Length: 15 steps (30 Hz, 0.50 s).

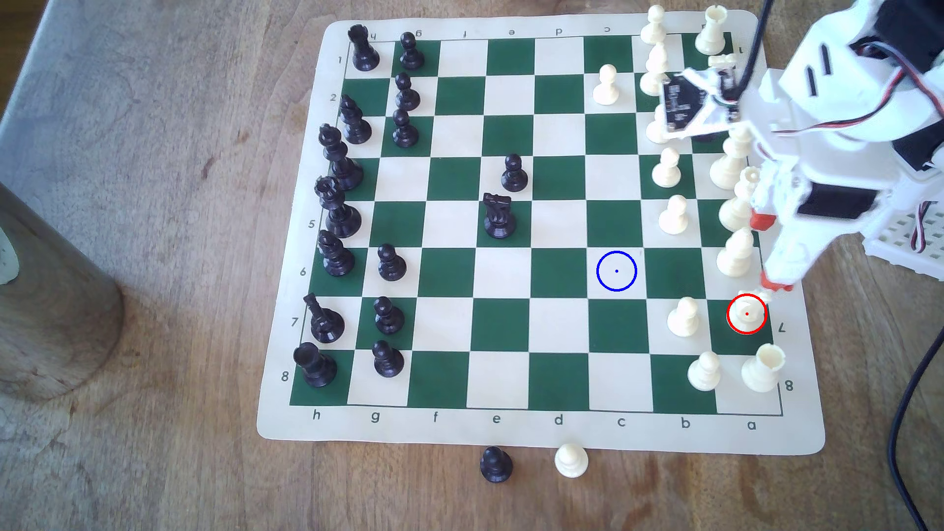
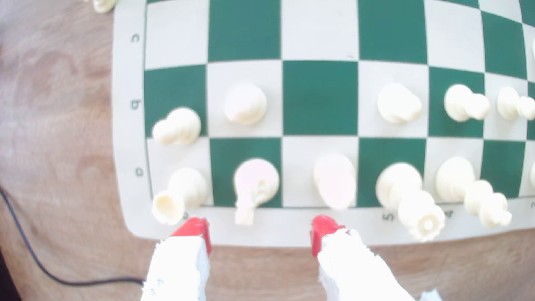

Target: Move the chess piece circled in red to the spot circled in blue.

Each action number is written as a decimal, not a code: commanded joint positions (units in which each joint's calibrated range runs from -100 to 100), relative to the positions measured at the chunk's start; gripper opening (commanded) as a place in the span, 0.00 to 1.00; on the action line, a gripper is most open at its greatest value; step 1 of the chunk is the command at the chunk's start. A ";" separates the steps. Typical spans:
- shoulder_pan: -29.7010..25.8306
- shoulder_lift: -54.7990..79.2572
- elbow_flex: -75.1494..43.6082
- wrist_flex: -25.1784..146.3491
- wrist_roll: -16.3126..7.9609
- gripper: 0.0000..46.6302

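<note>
Step in hand: approach. The gripper (image 2: 260, 228) hangs with jaws spread and empty over the board margin, just short of the knight (image 1: 747, 312) at the exterior view's lower right. Next: advance, straddle the knight, close, then carry it to the blue-ringed square (image 1: 616, 271) left of it.

The arm is built of white, rough-surfaced printed plastic, with black motor blocks set into it. Red, black and white wires are routed along its links. The end effector (image 2: 260, 228) is formed of two white fingers (image 2: 179, 266), each capped with a red tip.
</note>
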 commanded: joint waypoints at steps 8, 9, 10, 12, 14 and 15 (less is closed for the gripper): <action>-2.15 10.02 0.31 -7.03 -1.07 0.41; -2.15 10.45 0.76 -7.44 -1.07 0.41; -2.23 10.87 1.22 -8.09 -1.07 0.41; -2.86 12.57 2.49 -9.65 -1.17 0.41; -3.56 13.84 2.85 -10.63 -1.51 0.40; -3.95 14.44 2.94 -11.04 -1.76 0.40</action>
